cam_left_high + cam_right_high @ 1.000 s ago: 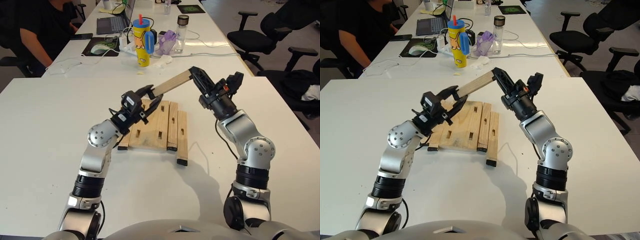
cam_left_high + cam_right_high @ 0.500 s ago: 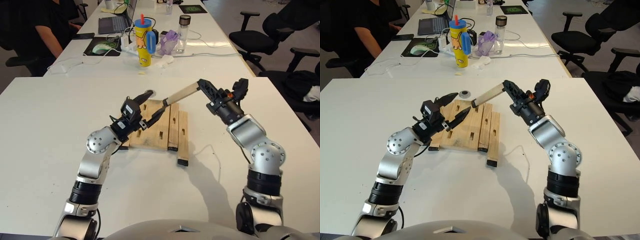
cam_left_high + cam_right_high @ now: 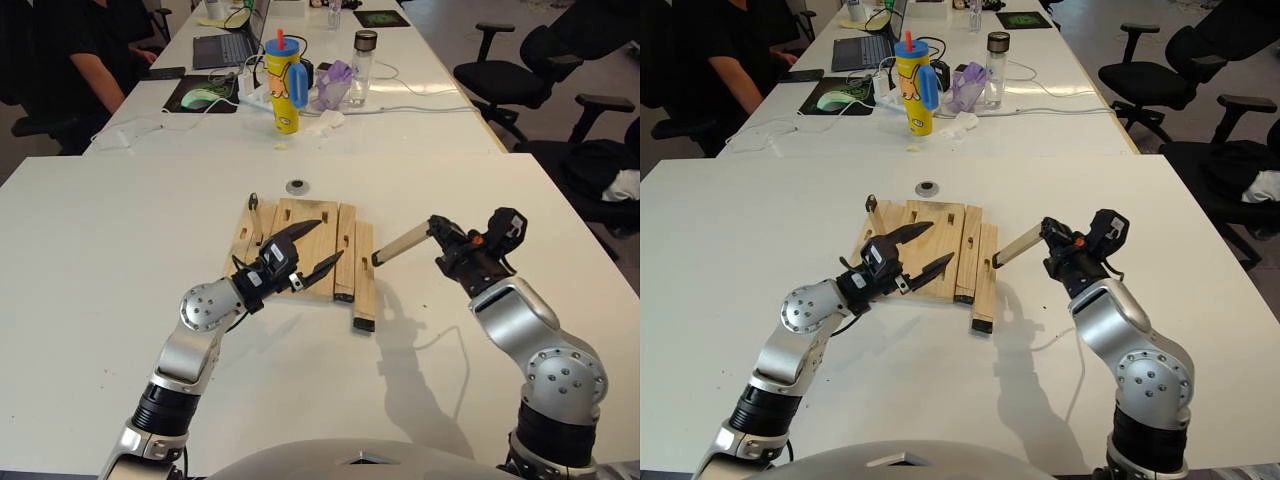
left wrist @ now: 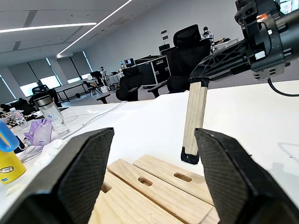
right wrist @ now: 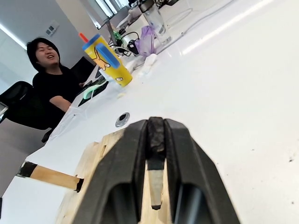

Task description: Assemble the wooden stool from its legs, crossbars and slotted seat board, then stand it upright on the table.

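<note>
The slotted seat board (image 3: 318, 235) lies flat mid-table. A short black-tipped leg (image 3: 253, 206) sticks up from its far left corner, and a black-ended bar (image 3: 364, 290) lies along its right edge. My left gripper (image 3: 330, 240) hovers open over the board's near left part, with nothing between its fingers (image 4: 88, 172). My right gripper (image 3: 440, 228) is shut on a wooden leg (image 3: 402, 243) just right of the board. The leg slants down, its black-capped end (image 4: 189, 157) close above the board's right edge. In the right wrist view the leg (image 5: 155, 186) sits between the closed fingers.
A small round metal piece (image 3: 297, 186) lies just beyond the board. On the far table stand a yellow cup (image 3: 285, 85) and a clear bottle (image 3: 365, 52), with a laptop (image 3: 226, 46) behind. A thin cable (image 3: 1040, 335) shadow falls near my right arm.
My right gripper has carried the leg down and to the right, from high over the board to beside its right edge. My left gripper has drawn back toward the board's near side, still open.
</note>
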Controlling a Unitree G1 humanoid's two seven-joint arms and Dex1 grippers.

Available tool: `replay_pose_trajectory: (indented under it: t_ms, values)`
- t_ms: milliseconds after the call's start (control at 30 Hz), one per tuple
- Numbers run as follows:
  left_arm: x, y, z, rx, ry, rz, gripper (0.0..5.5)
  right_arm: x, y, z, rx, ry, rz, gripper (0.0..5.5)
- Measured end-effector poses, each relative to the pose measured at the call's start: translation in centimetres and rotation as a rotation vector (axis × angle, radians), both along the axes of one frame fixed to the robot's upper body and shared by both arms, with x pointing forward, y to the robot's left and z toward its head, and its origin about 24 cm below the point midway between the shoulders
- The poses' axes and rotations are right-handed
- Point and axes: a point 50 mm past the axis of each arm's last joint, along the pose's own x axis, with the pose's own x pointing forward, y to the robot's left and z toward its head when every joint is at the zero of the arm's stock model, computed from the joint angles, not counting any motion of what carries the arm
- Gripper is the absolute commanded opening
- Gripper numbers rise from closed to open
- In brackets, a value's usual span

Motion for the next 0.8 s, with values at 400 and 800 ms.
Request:
replay_pose_trajectory:
  t_ms: [400, 800]
  values:
    - [0.0, -0.2, -0.1, -0.001, 0.013, 0.000, 3.20, 0.7, 0.8, -0.7, 0.021, 0.008, -0.074, 0.42]
    - [0.1, -0.6, -0.1, -0.013, 0.015, -0.009, 3.20, 1.2, 1.0, -2.0, 0.048, 0.034, -0.120, 0.42]
